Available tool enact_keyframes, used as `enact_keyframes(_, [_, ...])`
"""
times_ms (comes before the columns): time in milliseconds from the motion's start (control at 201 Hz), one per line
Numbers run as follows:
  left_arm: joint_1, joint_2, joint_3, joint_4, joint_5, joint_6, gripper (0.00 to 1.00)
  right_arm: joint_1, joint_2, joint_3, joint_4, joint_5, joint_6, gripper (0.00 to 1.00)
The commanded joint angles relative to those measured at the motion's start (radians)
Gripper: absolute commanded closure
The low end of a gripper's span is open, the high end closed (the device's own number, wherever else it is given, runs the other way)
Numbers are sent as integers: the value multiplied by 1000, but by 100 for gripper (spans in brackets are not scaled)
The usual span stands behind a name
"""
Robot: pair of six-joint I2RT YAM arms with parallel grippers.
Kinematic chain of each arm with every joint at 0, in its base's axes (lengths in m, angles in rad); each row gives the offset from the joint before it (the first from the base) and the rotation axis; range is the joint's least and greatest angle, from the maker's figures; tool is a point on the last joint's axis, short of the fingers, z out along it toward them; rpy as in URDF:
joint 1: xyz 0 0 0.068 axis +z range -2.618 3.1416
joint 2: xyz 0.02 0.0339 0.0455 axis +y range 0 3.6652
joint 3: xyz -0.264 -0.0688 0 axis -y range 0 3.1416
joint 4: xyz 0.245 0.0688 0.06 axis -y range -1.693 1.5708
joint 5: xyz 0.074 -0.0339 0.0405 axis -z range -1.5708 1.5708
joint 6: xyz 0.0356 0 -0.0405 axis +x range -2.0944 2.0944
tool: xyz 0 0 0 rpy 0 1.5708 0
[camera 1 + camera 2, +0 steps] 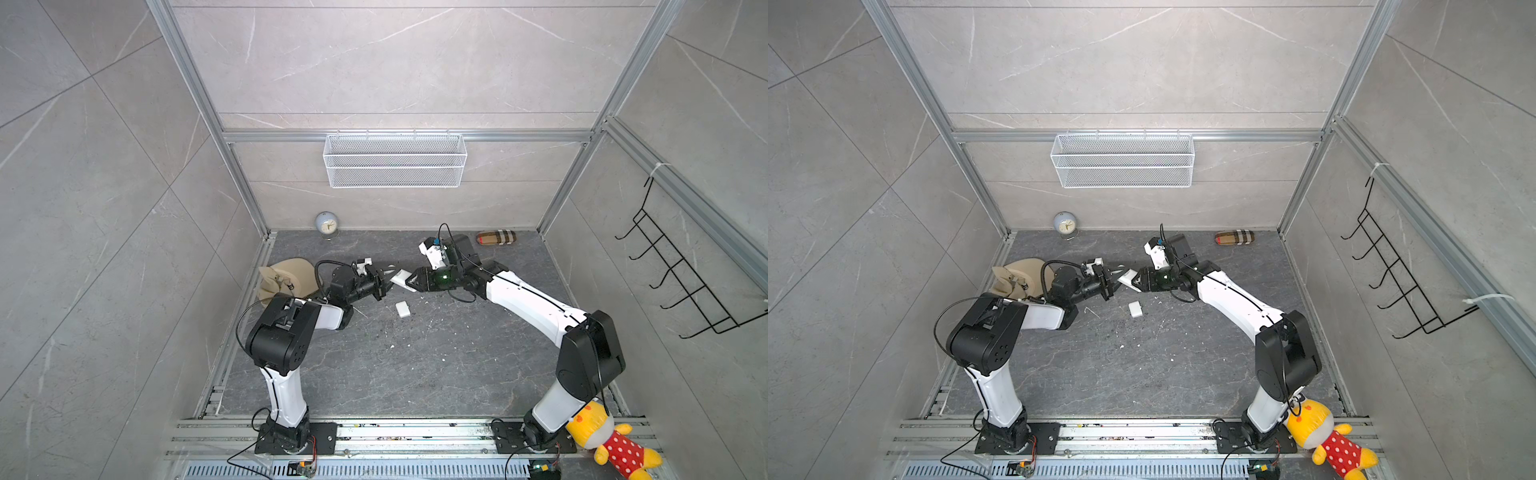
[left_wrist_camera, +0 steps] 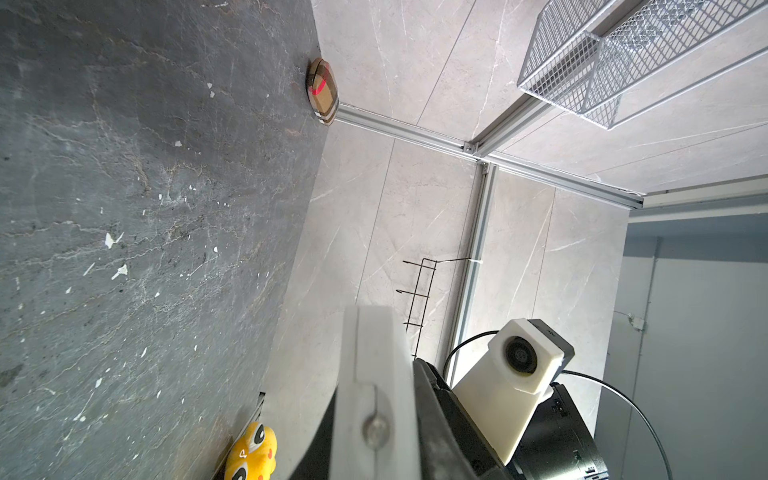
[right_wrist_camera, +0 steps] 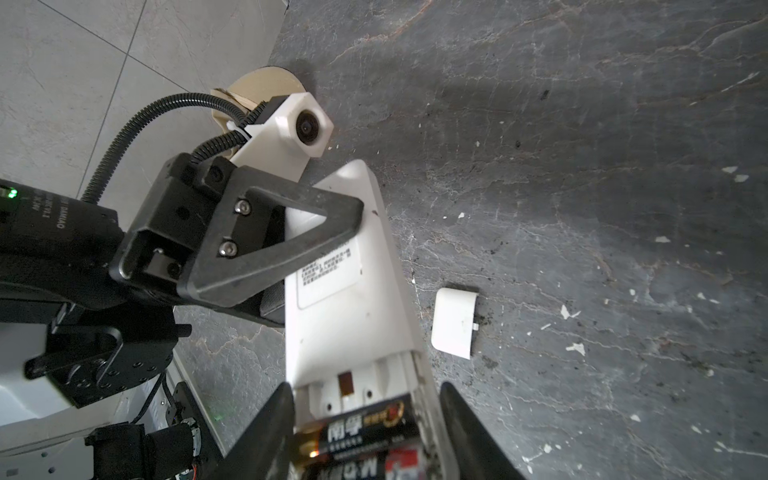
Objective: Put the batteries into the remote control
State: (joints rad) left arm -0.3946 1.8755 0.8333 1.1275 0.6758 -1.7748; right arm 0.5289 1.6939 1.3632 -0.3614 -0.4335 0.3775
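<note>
**Remote held back-up between both grippers, battery bay open**

The left gripper (image 1: 387,283) is clamping shut on the screen-side end of the remote control (image 3: 349,324). In the right wrist view one of its black triangular fingers is lying across the remote's plain white back and covering part of the printed label (image 3: 328,270). The right gripper (image 3: 366,395) is straddling the opposite end, a jaw standing on either side of the open compartment. Whether those jaws are pressing the casing or only flanking it cannot be told. The batteries (image 3: 365,436) are lying side by side in that compartment, one black and gold, the other partly red, both cut off by the frame edge.

In both top views the remote is bridging the gap between the two grippers, mid-table and towards the back. The white battery cover (image 1: 403,309) is lying flat on the dark table (image 1: 415,374), near the remote on the side towards the arm bases and apart from both grippers. White specks (image 1: 444,356) are dotting the surface around it.

Farther out, a beige hat (image 1: 286,278) is sitting just behind the left wrist. A small clock (image 1: 326,224) and a checked pouch (image 1: 496,238) are resting against the back wall. A wire basket (image 1: 395,160) is hanging above them. A black hook rack (image 1: 681,270) is hanging on the right wall. A yellow plush toy (image 1: 611,440) is leaning by the right arm's base.
</note>
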Motion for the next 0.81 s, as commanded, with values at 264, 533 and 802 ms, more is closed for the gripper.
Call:
enact_keyframes(264, [-4,-26,42,49,2,0,100,12,-4,17,31,-43,23,63])
enact_keyframes(533, [-3,-27,47,71,-10,-6,100,10,-51,6,13,24,121,16])
enact_keyframes(802, [-4,-36,43,94,-56,-11,100,-30,-116,-81,118,21,424,14])
